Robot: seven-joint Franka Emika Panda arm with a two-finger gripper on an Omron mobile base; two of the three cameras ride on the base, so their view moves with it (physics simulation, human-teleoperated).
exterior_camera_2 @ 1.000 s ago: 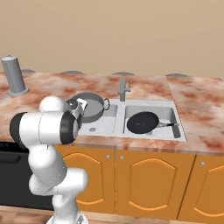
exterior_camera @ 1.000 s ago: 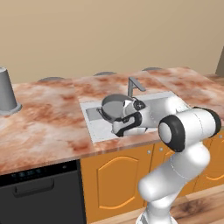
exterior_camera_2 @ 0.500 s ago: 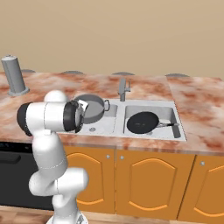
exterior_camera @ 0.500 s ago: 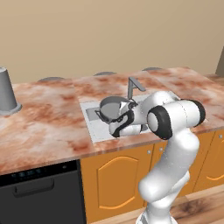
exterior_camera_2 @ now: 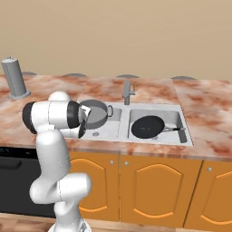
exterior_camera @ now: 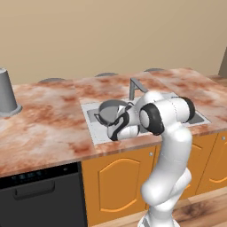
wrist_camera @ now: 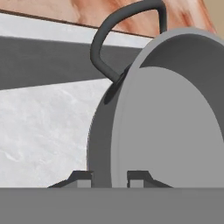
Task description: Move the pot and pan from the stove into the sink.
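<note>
The grey metal pot (exterior_camera: pixel 110 111) hangs tilted on its side over the left basin of the sink (exterior_camera: pixel 91 125). My gripper (exterior_camera: pixel 120 125) is shut on the pot's rim. In the hand view the fingertips (wrist_camera: pixel 82 177) clamp the pot (wrist_camera: pixel 175 127) wall, and a dark loop handle (wrist_camera: pixel 111 37) arches above it. From the right, the pot (exterior_camera_2: pixel 96 113) sits at the gripper (exterior_camera_2: pixel 84 119) over the left basin. The black pan (exterior_camera_2: pixel 147 126) lies flat in the right basin of the sink (exterior_camera_2: pixel 154 107), its handle pointing right. The stove is out of view.
An angular grey faucet (exterior_camera: pixel 133 87) (exterior_camera_2: pixel 127 92) stands behind the basins. A tall tapered grey cylinder (exterior_camera: pixel 6 91) (exterior_camera_2: pixel 14 78) is on the marble counter at far left. A black dishwasher front (exterior_camera: pixel 41 195) and orange cabinet doors (exterior_camera_2: pixel 152 190) are below the counter.
The arm's elbow has swung left and closer to the sink. The pot, still gripped, has dropped slightly and tipped back toward level over the left basin. The pan has not moved.
</note>
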